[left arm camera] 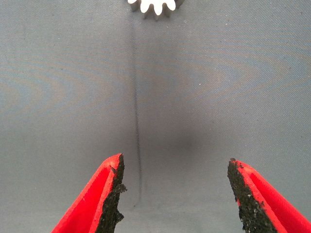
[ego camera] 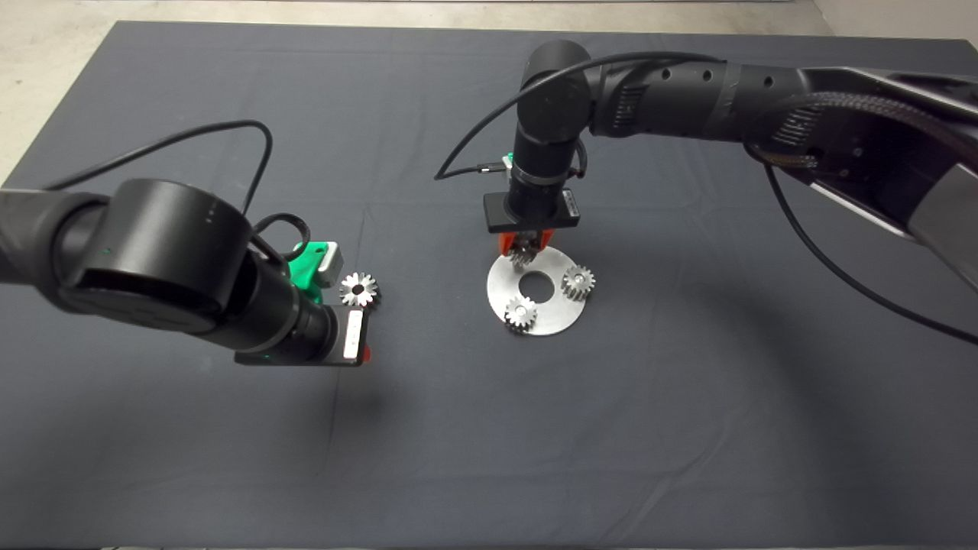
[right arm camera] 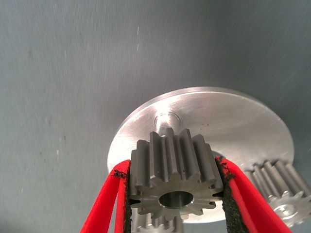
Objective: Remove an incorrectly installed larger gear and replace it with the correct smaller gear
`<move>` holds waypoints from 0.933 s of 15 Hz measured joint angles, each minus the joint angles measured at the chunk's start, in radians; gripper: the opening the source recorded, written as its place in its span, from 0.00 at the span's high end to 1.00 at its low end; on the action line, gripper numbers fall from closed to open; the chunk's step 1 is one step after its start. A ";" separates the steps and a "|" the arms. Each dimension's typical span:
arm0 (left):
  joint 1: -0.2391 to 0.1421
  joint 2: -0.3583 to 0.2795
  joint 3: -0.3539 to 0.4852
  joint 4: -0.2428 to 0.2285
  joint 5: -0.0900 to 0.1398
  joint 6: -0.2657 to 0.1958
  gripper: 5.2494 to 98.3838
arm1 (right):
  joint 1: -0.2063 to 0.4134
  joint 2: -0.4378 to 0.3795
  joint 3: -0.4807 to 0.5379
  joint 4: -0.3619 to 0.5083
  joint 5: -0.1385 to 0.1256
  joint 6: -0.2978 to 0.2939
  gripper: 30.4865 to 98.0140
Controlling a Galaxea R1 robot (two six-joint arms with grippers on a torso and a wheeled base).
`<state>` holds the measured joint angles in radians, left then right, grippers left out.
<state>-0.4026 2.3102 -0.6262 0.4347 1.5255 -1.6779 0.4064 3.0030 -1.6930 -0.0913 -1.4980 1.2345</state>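
Observation:
My right gripper (ego camera: 524, 246) is shut on the smaller gear (right arm camera: 172, 174), a dark grey spur gear, and holds it upright over the back edge of the round silver plate (ego camera: 552, 322). In the right wrist view a bare peg (right arm camera: 166, 119) stands on the plate (right arm camera: 233, 121) just beyond the held gear. The larger gear (ego camera: 359, 289), bright silver, lies flat on the mat left of the plate. My left gripper (left arm camera: 175, 194) is open and empty above the mat, a short way from the larger gear (left arm camera: 153, 6).
Two small gears (ego camera: 578, 283) (ego camera: 520, 313) sit on pegs on the plate around its centre hole (ego camera: 536, 285). The dark mat ends at a pale floor along the back and left (ego camera: 46, 69). The right arm's cable (ego camera: 840, 275) hangs over the mat.

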 measured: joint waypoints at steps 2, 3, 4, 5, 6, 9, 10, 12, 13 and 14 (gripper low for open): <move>0.000 0.000 0.000 0.000 0.000 0.000 0.48 | 0.000 0.000 0.000 0.008 -0.001 -0.010 0.92; 0.000 0.000 0.000 0.000 0.000 0.000 0.48 | -0.001 0.000 0.000 0.010 -0.002 -0.012 0.92; 0.000 0.000 0.000 0.000 0.000 0.000 0.48 | -0.001 0.000 0.000 0.010 -0.002 -0.014 0.92; 0.000 0.000 0.000 0.000 0.000 0.000 0.48 | -0.001 0.000 0.000 0.011 -0.002 -0.016 0.92; 0.000 0.000 0.000 0.000 0.000 0.000 0.48 | -0.001 0.000 0.000 0.011 -0.003 -0.018 0.92; 0.000 0.000 0.000 0.000 0.000 0.000 0.48 | -0.001 0.000 0.000 0.016 -0.005 -0.019 0.92; 0.000 0.000 0.000 0.000 0.000 0.000 0.48 | -0.002 0.000 -0.001 0.020 -0.006 -0.020 0.92; 0.000 0.000 0.000 0.000 0.000 0.000 0.48 | -0.002 0.000 -0.001 0.032 -0.008 -0.022 0.92; 0.000 0.000 0.000 0.000 0.000 0.000 0.48 | -0.003 0.000 -0.001 0.037 -0.010 -0.022 0.92; 0.000 0.000 0.000 0.000 0.000 0.000 0.48 | -0.003 0.000 -0.001 0.040 -0.010 -0.022 0.92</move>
<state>-0.4024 2.3100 -0.6262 0.4347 1.5255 -1.6779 0.4034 3.0030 -1.6938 -0.0513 -1.5085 1.2123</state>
